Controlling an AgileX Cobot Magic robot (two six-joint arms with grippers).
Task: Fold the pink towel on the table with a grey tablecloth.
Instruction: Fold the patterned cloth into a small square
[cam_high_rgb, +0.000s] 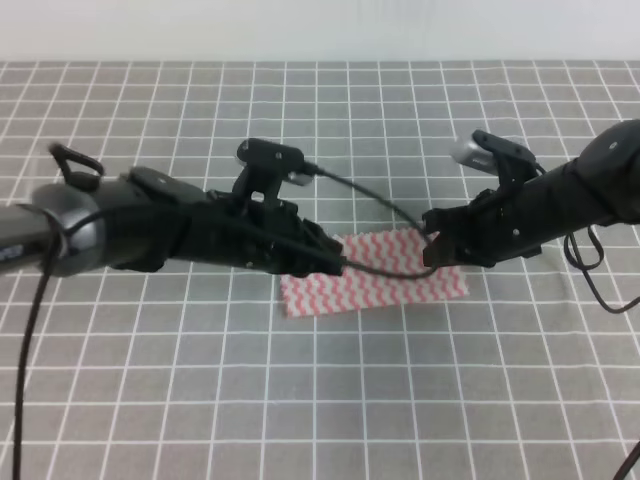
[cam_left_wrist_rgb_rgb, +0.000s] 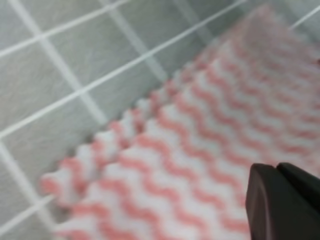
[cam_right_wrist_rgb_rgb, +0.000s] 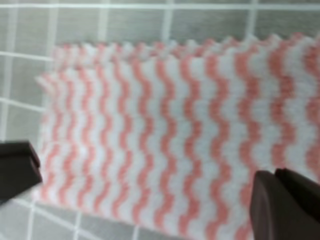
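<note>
- Left gripper (cam_high_rgb: 335, 262) sits at the 9 o'clock end of the pink towel (cam_high_rgb: 385, 278), down at cloth level. Left wrist view shows only one dark fingertip (cam_left_wrist_rgb_rgb: 280, 202) over the stripes, so we cannot tell whether it is spread or pinched.
- Right gripper (cam_high_rgb: 432, 250) sits at the towel's 2 o'clock corner. Right wrist view shows two dark fingers (cam_right_wrist_rgb_rgb: 17, 167) far apart with the cloth between them, so we read it as spread wide and pinching nothing.
- Towel lies near the middle of the table with a grey tablecloth (cam_high_rgb: 320, 400), as a wide, shallow strip running 9 to 3 o'clock.
- Both wrist views show a second zigzag edge just inside the outer one, so we see two layers stacked, slightly offset.
- A black cable (cam_high_rgb: 375, 205) arcs from the left wrist camera (cam_high_rgb: 270, 157) over the towel's 12 o'clock edge toward the right arm.
- Right wrist camera (cam_high_rgb: 492, 150) sits at 1 o'clock of the towel.
- Both wrist views are blurred; fine contact is unclear.
</note>
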